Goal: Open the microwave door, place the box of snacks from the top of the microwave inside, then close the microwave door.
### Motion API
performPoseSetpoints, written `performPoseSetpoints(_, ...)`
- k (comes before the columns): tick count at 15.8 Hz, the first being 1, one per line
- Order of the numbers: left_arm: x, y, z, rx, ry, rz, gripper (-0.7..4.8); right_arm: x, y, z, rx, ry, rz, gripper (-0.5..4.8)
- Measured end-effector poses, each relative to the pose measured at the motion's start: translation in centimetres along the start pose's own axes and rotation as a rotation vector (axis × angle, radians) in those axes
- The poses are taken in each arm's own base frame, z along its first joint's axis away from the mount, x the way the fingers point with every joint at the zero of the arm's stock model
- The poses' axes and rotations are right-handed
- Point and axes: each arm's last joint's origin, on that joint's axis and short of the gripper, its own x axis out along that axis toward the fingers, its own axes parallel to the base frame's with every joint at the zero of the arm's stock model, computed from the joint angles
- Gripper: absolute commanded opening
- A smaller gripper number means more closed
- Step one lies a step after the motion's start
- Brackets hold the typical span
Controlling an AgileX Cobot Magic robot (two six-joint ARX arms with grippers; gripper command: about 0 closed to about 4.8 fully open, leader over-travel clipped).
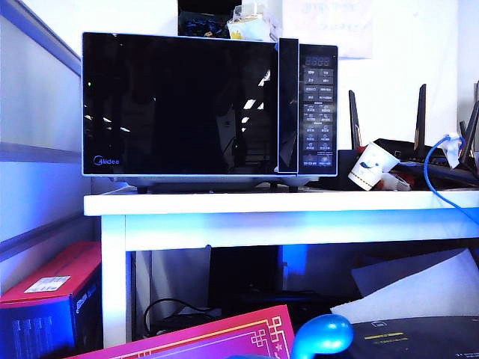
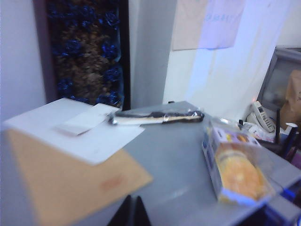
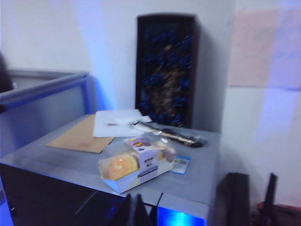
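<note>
With the glossy black glass microwave door (image 1: 179,105) shut below both clenched, empty claws, left claw (image 2: 130,212) and right claw (image 3: 135,209), one should drop to its handle edge first, before touching the pale-yellow box of snacks (image 3: 134,162).

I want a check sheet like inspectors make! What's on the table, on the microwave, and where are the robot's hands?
Surface: white table, bare at its front edge.
Job's things: microwave, microwave door closed; box of snacks lying on top.
Clutter: brown envelope, white papers, wrapped dark stick, dark box with blue markings, tipped paper cup.
Hands: left hand and right hand shut, empty, above the microwave top.
Cables: blue cable.
Surroundings: red box under the table.
</note>
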Motion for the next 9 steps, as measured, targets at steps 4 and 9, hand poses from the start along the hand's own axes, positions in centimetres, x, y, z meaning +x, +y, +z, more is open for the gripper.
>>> performPoseSetpoints(4,4.6,-1.1,-3.0,0.002,-0.011,-0.055,-0.05,2.7,0.5,-1.9,0.029,0.056,0.039,0.0)
performPoseSetpoints(9,8.7,-2.1,-6.9,0.002,-0.009,-0.039,-0.05,4.1,0.4,-3.2,0.044,0.093,0.034,1.75)
